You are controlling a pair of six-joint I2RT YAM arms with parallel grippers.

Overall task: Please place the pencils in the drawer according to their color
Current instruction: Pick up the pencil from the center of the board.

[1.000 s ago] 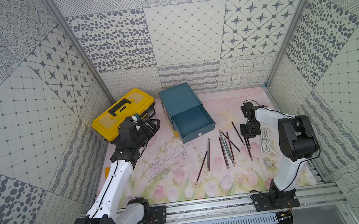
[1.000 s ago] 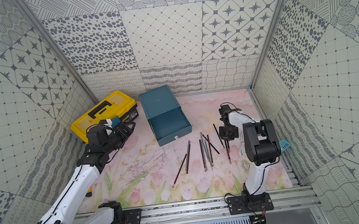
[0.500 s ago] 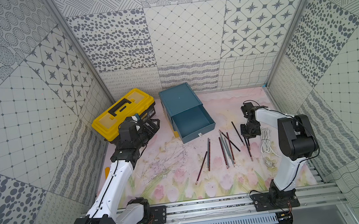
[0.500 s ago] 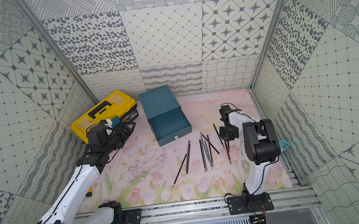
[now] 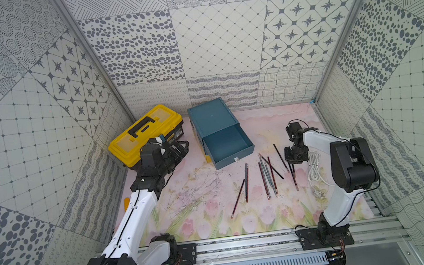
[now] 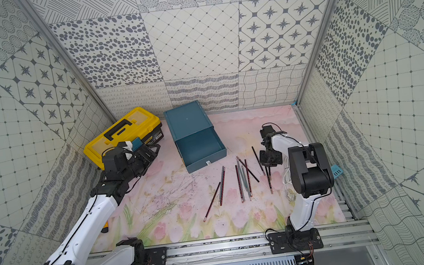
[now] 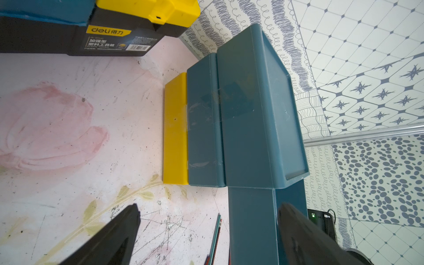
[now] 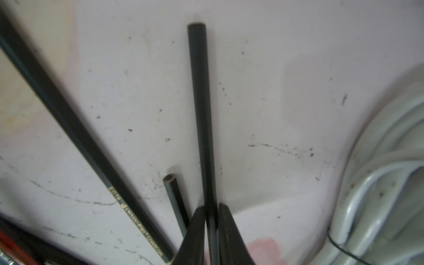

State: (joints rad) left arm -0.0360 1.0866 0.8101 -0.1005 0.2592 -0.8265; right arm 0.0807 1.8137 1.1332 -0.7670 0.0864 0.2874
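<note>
The drawer [image 5: 212,119] is a teal cabinet at the back of the mat; its top drawer [image 5: 227,142] stands pulled out and looks empty, and the yellow lowest one [image 7: 175,128] is shut. Several pencils [image 5: 266,178] lie spread on the mat in front of it, seen in both top views [image 6: 244,181]. My right gripper [image 5: 292,162] points down at the right end of the spread, slightly open around a black pencil [image 8: 202,114] lying on the mat. My left gripper [image 5: 180,149] hangs open and empty between the toolbox and the cabinet, its fingers [image 7: 114,234] wide apart.
A yellow-lidded black toolbox [image 5: 145,134] stands at the back left, close behind my left gripper. A coiled white cable [image 5: 314,167] lies just right of my right gripper. Another black pencil [image 8: 96,146] and a shorter pencil [image 8: 176,202] lie beside the one between its fingers.
</note>
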